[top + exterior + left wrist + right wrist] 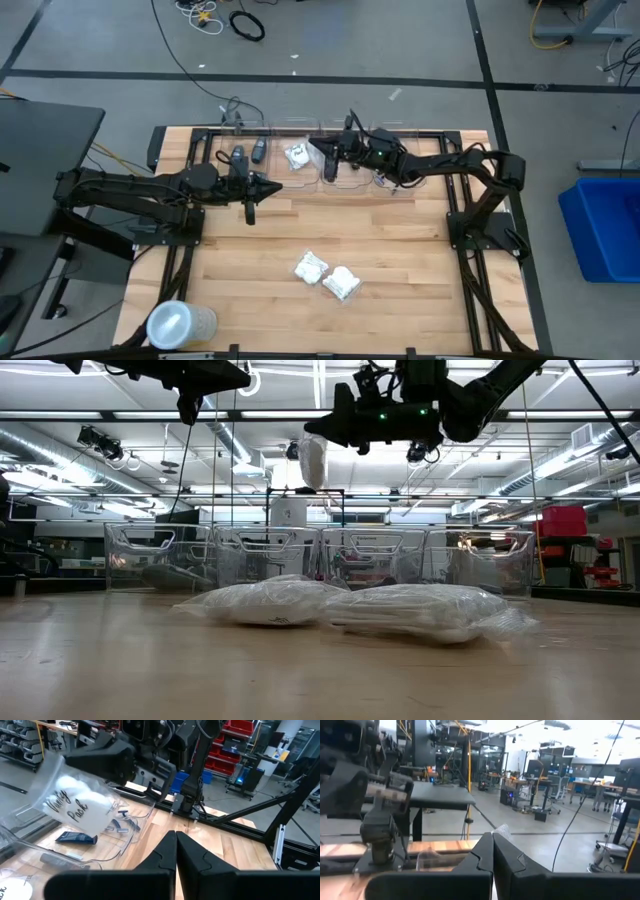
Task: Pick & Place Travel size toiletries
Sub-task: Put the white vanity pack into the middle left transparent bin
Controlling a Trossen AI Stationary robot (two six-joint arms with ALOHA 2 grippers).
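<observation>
A row of clear plastic bins (330, 160) stands along the far edge of the wooden bench (400, 260). Both arms reach in over it from either side. The left gripper (250, 212) hangs over bare wood just in front of the bins, its fingers pressed together with nothing between them. The right gripper (322, 148) is raised over the middle bins, its fingers closed on a white crinkly packet (313, 460) that hangs from them above the row; in the left wrist view this packet (80, 805) shows handwritten lettering.

Two more white packets (327, 275) lie side by side near the front of the bench, well apart from both grippers; in the low view they (350, 605) fill the foreground and block much of the bins' lower walls. Another white packet (297, 155) lies in one of the bins. Two dark grey oval cases (247, 154) rest in the bin to its left. Through a bin wall the left wrist view shows thin blue razors (122, 822) and a small dark tube (76, 838). A large translucent round container (180, 324) sits at the front left corner.

The bins are hard to tell apart from above, and their edges blur into the wood. The right arm covers the contents of the bins beneath it.
</observation>
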